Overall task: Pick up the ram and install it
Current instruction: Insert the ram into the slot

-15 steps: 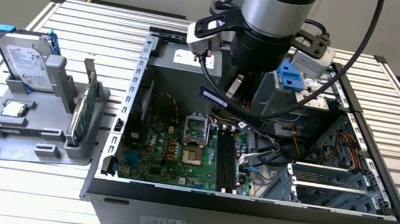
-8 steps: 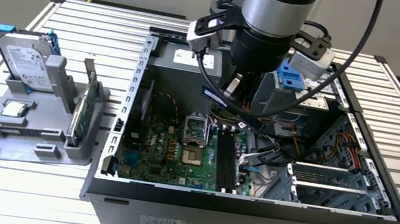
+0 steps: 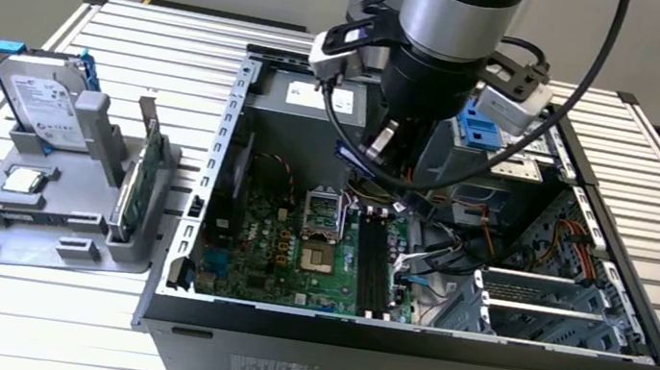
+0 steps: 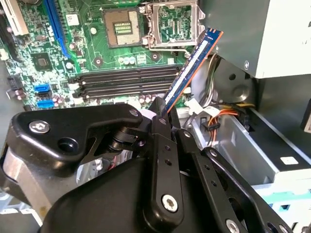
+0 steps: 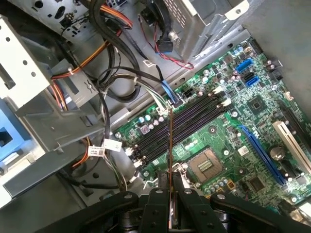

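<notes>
Gripper point(image 4: 163, 114) pinching the ram point(image 4: 192, 68), hovering above the motherboard's empty memory slots point(image 4: 124, 82). Install step now, I'd say; needs lining up with a slot.

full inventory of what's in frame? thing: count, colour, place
ram: 1, dark blue, clamped in the hand above the motherboard
memory slots: several, black, on the motherboard, none filled
motherboard: 1, green, inside the case
computer case: 1, black, open, on the slatted table
hard drive: 1, silver with blue rails, upright in the grey holder
green card: 1, upright in the holder
grey holder: 1, at the exterior view's left of the case
hand: 1, black, shut on the ram
</notes>
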You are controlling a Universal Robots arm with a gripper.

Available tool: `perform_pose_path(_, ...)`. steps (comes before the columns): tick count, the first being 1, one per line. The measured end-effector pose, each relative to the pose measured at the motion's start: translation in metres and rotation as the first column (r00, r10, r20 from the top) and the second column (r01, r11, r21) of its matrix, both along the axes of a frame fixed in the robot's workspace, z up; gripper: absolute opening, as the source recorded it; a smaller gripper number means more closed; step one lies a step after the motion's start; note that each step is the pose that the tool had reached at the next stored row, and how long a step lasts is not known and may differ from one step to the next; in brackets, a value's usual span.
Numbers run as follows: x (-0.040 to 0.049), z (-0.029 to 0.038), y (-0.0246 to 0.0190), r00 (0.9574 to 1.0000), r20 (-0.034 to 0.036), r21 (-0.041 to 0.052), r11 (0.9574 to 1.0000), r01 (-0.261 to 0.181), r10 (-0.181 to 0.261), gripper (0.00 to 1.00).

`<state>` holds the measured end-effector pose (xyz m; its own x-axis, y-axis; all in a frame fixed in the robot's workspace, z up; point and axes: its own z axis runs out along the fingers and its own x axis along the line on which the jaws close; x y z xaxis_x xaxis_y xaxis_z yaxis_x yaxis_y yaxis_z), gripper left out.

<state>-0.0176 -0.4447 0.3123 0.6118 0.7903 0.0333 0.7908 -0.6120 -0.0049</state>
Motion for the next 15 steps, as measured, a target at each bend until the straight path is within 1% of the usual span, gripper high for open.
perform_pose_path(7, 0.0004, 0.0, -0.0002, 0.9985, 0.0, 0.0001, 0.9985, 0.054, -0.054, 0.0)
perform_pose_path(12, 0.0004, 0.0, -0.0006, 0.9955, 0.0, 0.0, 0.9955, 0.095, -0.095, 0.0)
perform_pose_path(15, 0.0005, 0.0, -0.0008, 0.9926, 0.0, 0.0, 0.9926, 0.122, -0.122, 0.0)
